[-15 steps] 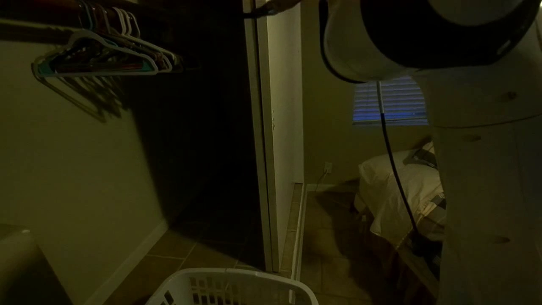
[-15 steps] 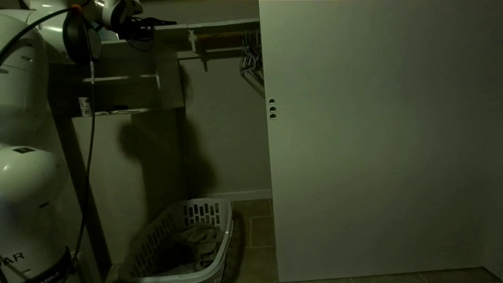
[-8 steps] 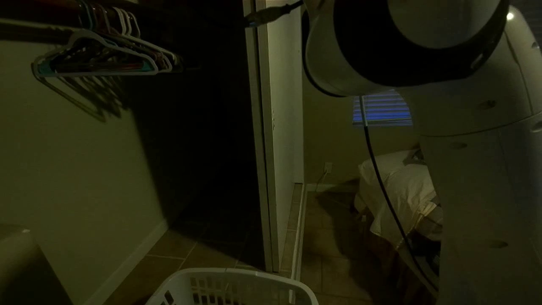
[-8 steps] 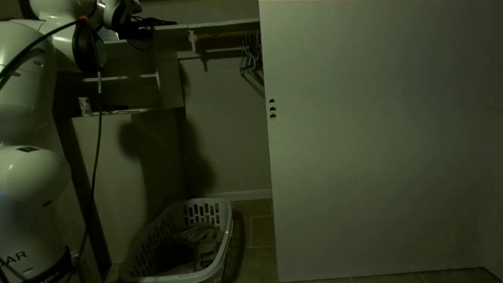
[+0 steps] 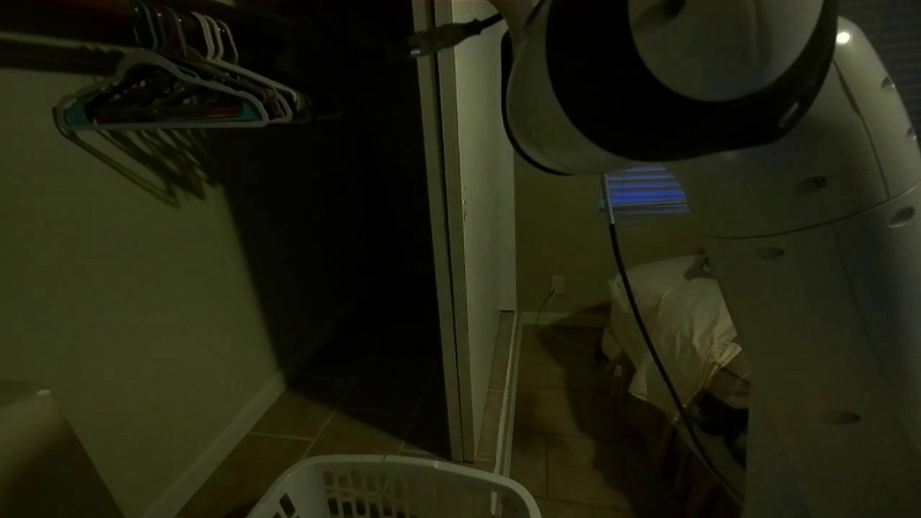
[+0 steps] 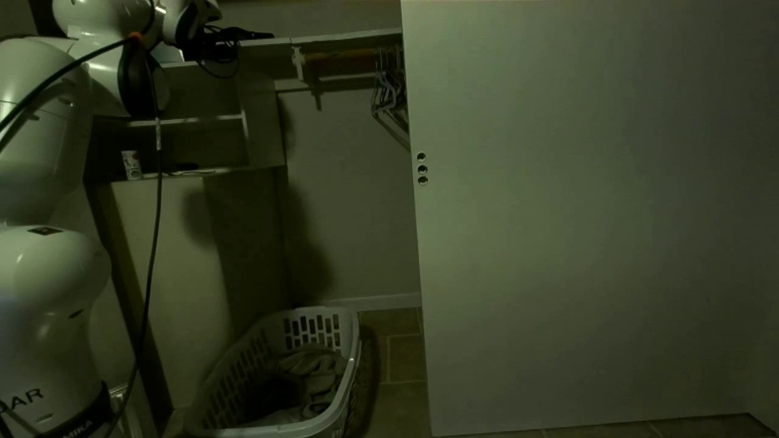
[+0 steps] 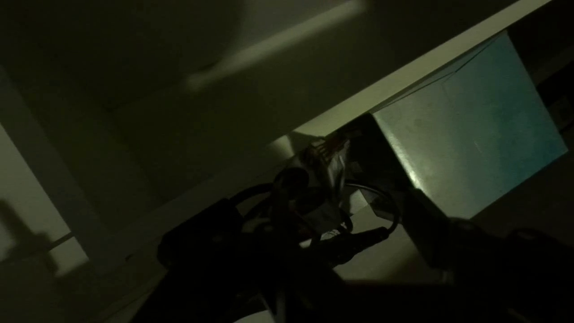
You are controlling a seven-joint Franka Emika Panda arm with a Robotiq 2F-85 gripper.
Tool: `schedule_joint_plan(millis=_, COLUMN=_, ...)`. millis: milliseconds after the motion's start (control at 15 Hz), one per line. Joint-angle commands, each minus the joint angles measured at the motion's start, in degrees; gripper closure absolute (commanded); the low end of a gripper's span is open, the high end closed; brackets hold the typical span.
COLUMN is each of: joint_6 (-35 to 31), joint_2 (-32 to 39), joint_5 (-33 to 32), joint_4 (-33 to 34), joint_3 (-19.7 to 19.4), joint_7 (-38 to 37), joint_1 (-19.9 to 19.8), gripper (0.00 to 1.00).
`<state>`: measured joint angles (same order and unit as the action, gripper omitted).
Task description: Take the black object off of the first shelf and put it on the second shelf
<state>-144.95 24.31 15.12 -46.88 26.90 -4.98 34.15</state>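
Observation:
A small flat black object [image 6: 185, 166] lies on the lower shelf [image 6: 225, 171] of the closet unit in an exterior view. A middle shelf [image 6: 201, 119] runs above it. My gripper [image 6: 204, 45] is a dark shape near the top of the unit, well above the black object. In the wrist view my gripper [image 7: 314, 224] looks open, its dark fingers apart. A tangle of black cable with a plug [image 7: 358, 242] shows between them; I cannot tell what it is attached to. The black object cannot be made out in the wrist view. The picture is very dark.
A patterned white cup or can [image 6: 131, 165] stands left of the black object. A pale teal box [image 7: 475, 130] is beside my right finger. A laundry basket [image 6: 350, 371] stands below. Hangers [image 5: 165, 93] hang on a rod. A sliding door [image 6: 578, 213] covers the right side.
The arm's elbow and upper links have moved lower, leftward in an exterior view. The plug on the cable has dropped slightly. The gripper has hardly moved; the black object on the shelf has not.

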Motion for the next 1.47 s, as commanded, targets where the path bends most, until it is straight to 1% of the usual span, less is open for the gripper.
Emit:
schedule_joint_plan(millis=0, joint_6=1.14, joint_2=1.91, joint_5=-1.59, joint_4=3.39, joint_3=-0.81, joint_7=-1.66, joint_1=1.42, gripper=0.17)
schedule_joint_plan(millis=67, joint_6=1.23, joint_2=1.92, joint_5=-1.60, joint_4=3.29, joint_3=-0.88, joint_7=-1.75, joint_1=1.44, gripper=0.17)
schedule_joint_plan(millis=133, joint_6=1.36, joint_2=1.92, joint_5=-1.56, joint_4=3.16, joint_3=-0.94, joint_7=-1.86, joint_1=1.43, gripper=0.12)
schedule_joint_plan(millis=200, joint_6=1.49, joint_2=1.93, joint_5=-1.51, joint_4=2.99, joint_3=-1.00, joint_7=-2.12, joint_1=1.42, gripper=0.03)
schedule_joint_plan(millis=267, joint_6=1.62, joint_2=2.05, joint_5=-1.36, joint_4=3.03, joint_3=-0.93, joint_7=-2.18, joint_1=1.41, gripper=0.00)
schedule_joint_plan(millis=333, joint_6=1.66, joint_2=2.22, joint_5=-1.27, joint_4=3.13, joint_3=-0.85, joint_7=-2.16, joint_1=1.44, gripper=0.00)
schedule_joint_plan(millis=400, joint_6=1.73, joint_2=2.32, joint_5=-1.27, joint_4=3.17, joint_3=-0.82, joint_7=-2.15, joint_1=1.47, gripper=0.05)
schedule_joint_plan(millis=467, joint_6=1.78, joint_2=2.40, joint_5=-1.28, joint_4=3.20, joint_3=-0.83, joint_7=-2.23, joint_1=1.50, gripper=0.15)
schedule_joint_plan(millis=533, joint_6=1.82, joint_2=2.49, joint_5=-1.31, joint_4=3.25, joint_3=-0.84, joint_7=-2.24, joint_1=1.54, gripper=0.28)
schedule_joint_plan(millis=600, joint_6=1.93, joint_2=2.51, joint_5=-1.39, joint_4=3.24, joint_3=-0.91, joint_7=-2.32, joint_1=1.57, gripper=0.34)
schedule_joint_plan(millis=667, joint_6=2.01, joint_2=2.52, joint_5=-1.44, joint_4=3.23, joint_3=-0.95, joint_7=-2.40, joint_1=1.59, gripper=0.44)
schedule_joint_plan(millis=1133, joint_6=2.31, joint_2=2.44, joint_5=-1.30, joint_4=3.14, joint_3=-1.30, joint_7=-2.63, joint_1=1.47, gripper=0.92)
schedule_joint_plan(millis=1200, joint_6=2.43, joint_2=2.57, joint_5=-0.78, joint_4=3.27, joint_3=-0.89, joint_7=-1.92, joint_1=1.29, gripper=0.98)
schedule_joint_plan(millis=1267, joint_6=2.35, joint_2=2.55, joint_5=-0.47, joint_4=3.14, joint_3=-0.70, joint_7=-1.61, joint_1=1.11, gripper=1.00)
schedule_joint_plan(millis=1400, joint_6=2.87, joint_2=2.18, joint_5=0.38, joint_4=2.89, joint_3=-0.02, joint_7=-0.77, joint_1=0.71, gripper=1.00)
